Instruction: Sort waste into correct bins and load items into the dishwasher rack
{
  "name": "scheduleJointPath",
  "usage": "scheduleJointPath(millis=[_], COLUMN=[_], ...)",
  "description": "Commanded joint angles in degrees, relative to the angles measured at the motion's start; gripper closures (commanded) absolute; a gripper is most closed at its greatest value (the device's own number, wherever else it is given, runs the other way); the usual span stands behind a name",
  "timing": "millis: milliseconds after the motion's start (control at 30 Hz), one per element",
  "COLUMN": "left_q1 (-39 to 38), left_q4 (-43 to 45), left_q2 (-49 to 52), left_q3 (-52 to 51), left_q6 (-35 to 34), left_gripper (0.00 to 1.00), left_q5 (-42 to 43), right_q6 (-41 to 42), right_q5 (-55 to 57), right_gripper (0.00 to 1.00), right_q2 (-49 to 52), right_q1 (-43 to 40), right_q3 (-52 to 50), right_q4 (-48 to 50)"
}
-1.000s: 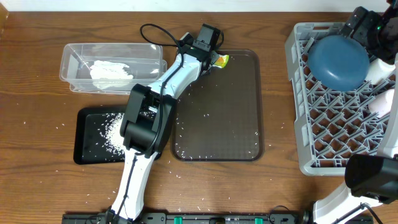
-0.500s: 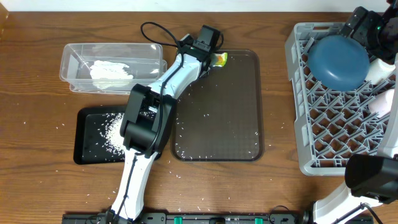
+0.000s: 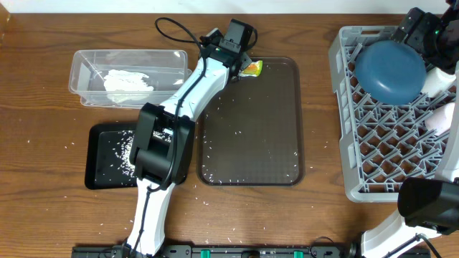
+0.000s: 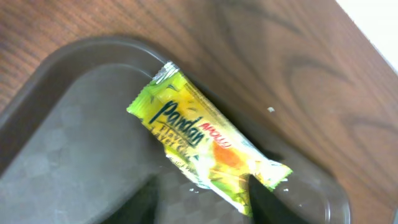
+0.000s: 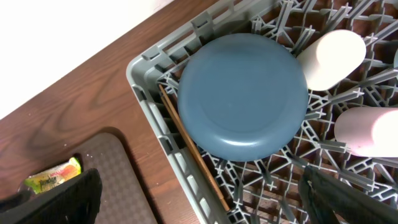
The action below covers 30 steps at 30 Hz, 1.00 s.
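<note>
Far left: we recorded the clear plastic tub (image 3: pixel 82 72) on the wooden table (image 3: pixel 43 215), with the crumpled white napkin (image 3: pixel 128 84) lying inside it. Just in front of the tub stood the shallow black tray (image 3: pixel 97 175), which held a heap of white rice grains (image 3: pixel 125 150). Further loose grains lay scattered over the table.

Centre: the left arm (image 3: pixel 193 93) reached from the near edge, across the black tray, to the far left corner of the dark-brown serving tray (image 3: pixel 251 143). The left gripper (image 4: pixel 202 186) hung over that corner with its fingers parted and nothing clasped. The yellow-green snack wrapper (image 4: pixel 199 140) lay flat and diagonal in the same corner. One end sat right at a fingertip, and we could not tell whether they touched.

Right: the light-grey dishwasher rack (image 3: pixel 344 143) was the largest entry. Along its left inner wall lay the thin wooden chopsticks (image 5: pixel 186 143). Just beside them the dark-blue bowl (image 3: pixel 391 72) rested bottom up on the pegs. To its right we listed a cream cup (image 5: pixel 329 59) and, nearer, the pink cup (image 5: pixel 367 130), both on their sides. The right gripper (image 5: pixel 200 186) hovered above the rack, spread wide and empty.
</note>
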Motion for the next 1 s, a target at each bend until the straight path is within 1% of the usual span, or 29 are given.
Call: scheduleJointPath(millis=[0, 67, 100, 233, 333, 400, 733, 800, 900, 967], left_q1=[0.3, 0.3, 0.3, 0.3, 0.2, 0.2, 0.1, 0.1, 0.1, 0.1], left_q4=[1.4, 3.7, 4.7, 8.3, 10.6, 11.1, 12.9, 12.5, 11.2, 11.0], left_q2=[-0.5, -0.2, 0.1, 1.1, 2.4, 3.2, 6.2, 6.9, 7.1, 7.1], left_q3=[-0.1, -0.1, -0.1, -0.1, -0.1, -0.1, -0.1, -0.1, -0.1, -0.1], left_q6=[0.2, 0.3, 0.2, 0.2, -1.4, -2.4, -2.4, -2.4, -2.4, -2.4], left_gripper=[0.35, 0.27, 0.27, 0.26, 0.26, 0.26, 0.28, 0.35, 0.49, 0.55], left_q5=[-0.7, -0.7, -0.7, -0.7, -0.6, -0.7, -0.4, -0.4, -0.5, -0.5], right_q6=[0.7, 0.7, 0.7, 0.7, 0.7, 0.7, 0.7, 0.7, 0.7, 0.7], right_q5=[0.2, 0.2, 0.2, 0.2, 0.2, 0.2, 0.2, 0.2, 0.2, 0.2], right_gripper=[0.01, 0.01, 0.01, 0.01, 0.01, 0.01, 0.01, 0.01, 0.01, 0.01], right_q2=[-0.2, -0.2, -0.2, -0.2, -0.2, -0.2, -0.2, -0.2, -0.2, -0.2], right_q1=[-0.1, -0.1, -0.1, -0.1, -0.1, -0.1, -0.1, -0.1, -0.1, -0.1], right_q3=[0.2, 0.2, 0.2, 0.2, 0.2, 0.2, 0.2, 0.2, 0.2, 0.2], right_q4=[-0.2, -0.2, -0.2, -0.2, -0.2, -0.2, -0.2, -0.2, -0.2, -0.2])
